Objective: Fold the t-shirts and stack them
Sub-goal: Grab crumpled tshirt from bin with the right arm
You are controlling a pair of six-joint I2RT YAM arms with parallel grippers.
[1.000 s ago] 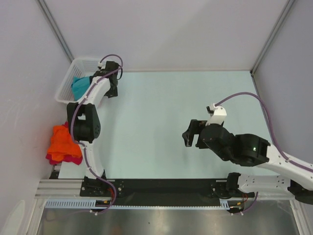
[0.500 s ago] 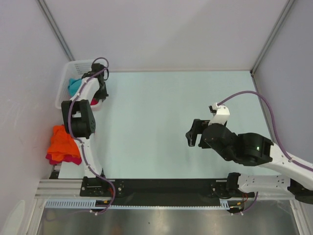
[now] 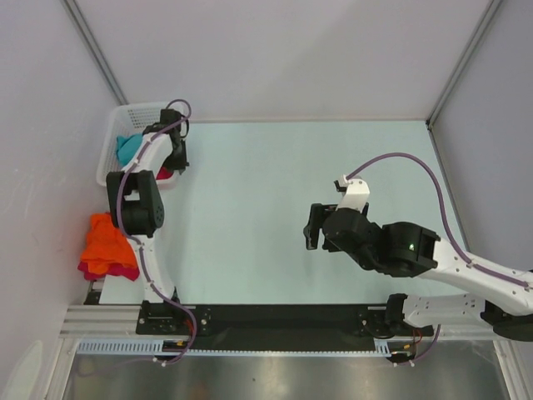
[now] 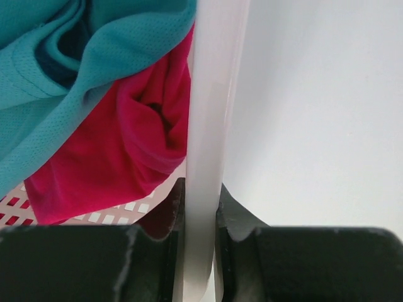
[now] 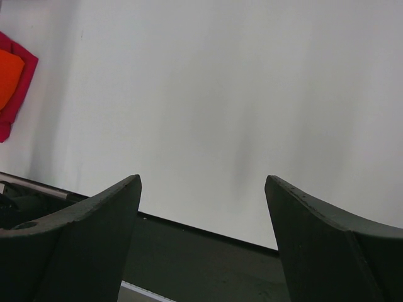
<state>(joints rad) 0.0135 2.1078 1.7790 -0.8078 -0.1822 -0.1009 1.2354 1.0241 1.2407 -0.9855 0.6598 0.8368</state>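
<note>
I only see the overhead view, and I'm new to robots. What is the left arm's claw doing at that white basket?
Observer: The left wrist view shows the left gripper pinching the basket wall, one finger each side.
Visitor: No shirt grabbed?
Observer: None that shows; the magenta-pink t-shirt lies just inside, under the teal t-shirt.
Visitor: The other claw?
Observer: The right gripper is wide open, empty, above the table.
</note>
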